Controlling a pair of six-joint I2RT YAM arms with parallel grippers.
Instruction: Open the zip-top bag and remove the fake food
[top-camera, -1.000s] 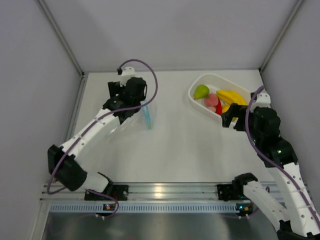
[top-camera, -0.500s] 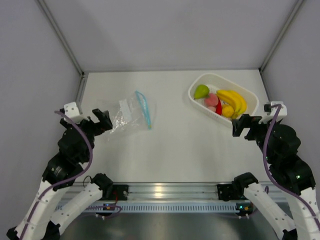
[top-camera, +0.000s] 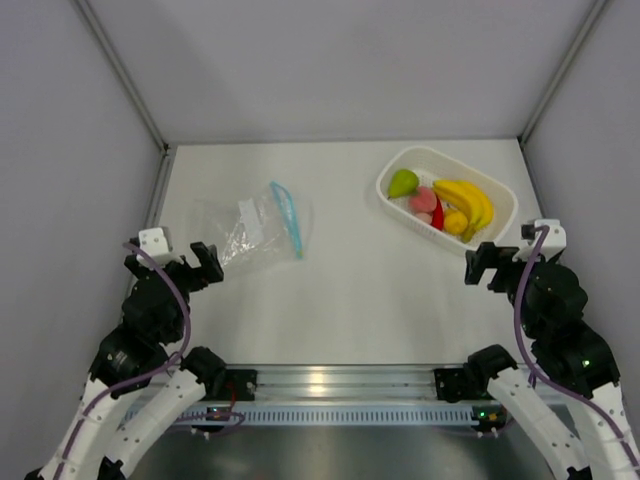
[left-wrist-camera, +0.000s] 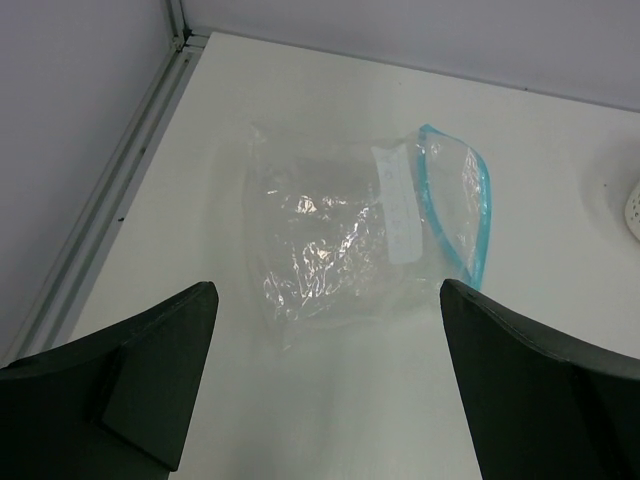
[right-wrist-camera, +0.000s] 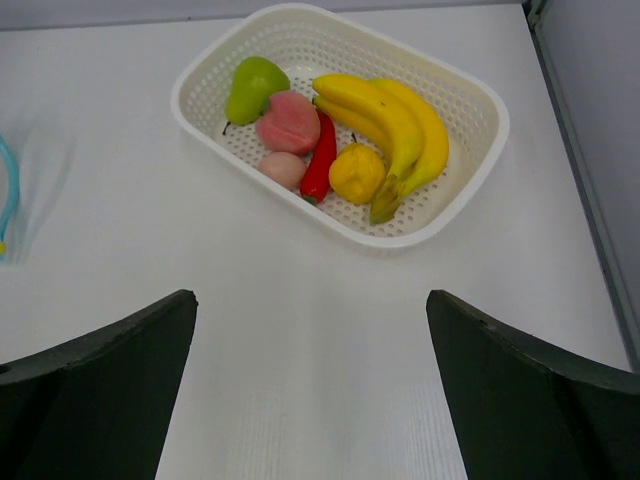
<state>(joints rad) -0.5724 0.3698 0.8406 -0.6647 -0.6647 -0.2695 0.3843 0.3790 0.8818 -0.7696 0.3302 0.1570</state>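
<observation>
The zip-top bag (top-camera: 258, 232) lies flat and crinkled on the table's left half, its light blue zip strip (top-camera: 287, 218) on the right edge; nothing shows inside it. In the left wrist view the bag (left-wrist-camera: 335, 235) lies ahead of my open, empty left gripper (left-wrist-camera: 327, 290), which hangs near the left front (top-camera: 172, 262). The fake food sits in the white basket (top-camera: 440, 152): banana bunch (right-wrist-camera: 395, 120), green pear (right-wrist-camera: 255, 85), pink piece (right-wrist-camera: 288, 122), red chili (right-wrist-camera: 320, 158), yellow-orange fruit (right-wrist-camera: 357, 172). My right gripper (right-wrist-camera: 310, 297) is open and empty, short of the basket (top-camera: 512, 258).
Grey walls close in the table on the left, right and back. An aluminium rail (top-camera: 320, 385) with both arm bases runs along the near edge. The basket's rim (right-wrist-camera: 497, 125) stands close to the right wall.
Both arms have drawn back toward the near edge: the left gripper has left the bag, the right has left the basket. The bag and the food stay where they were.
</observation>
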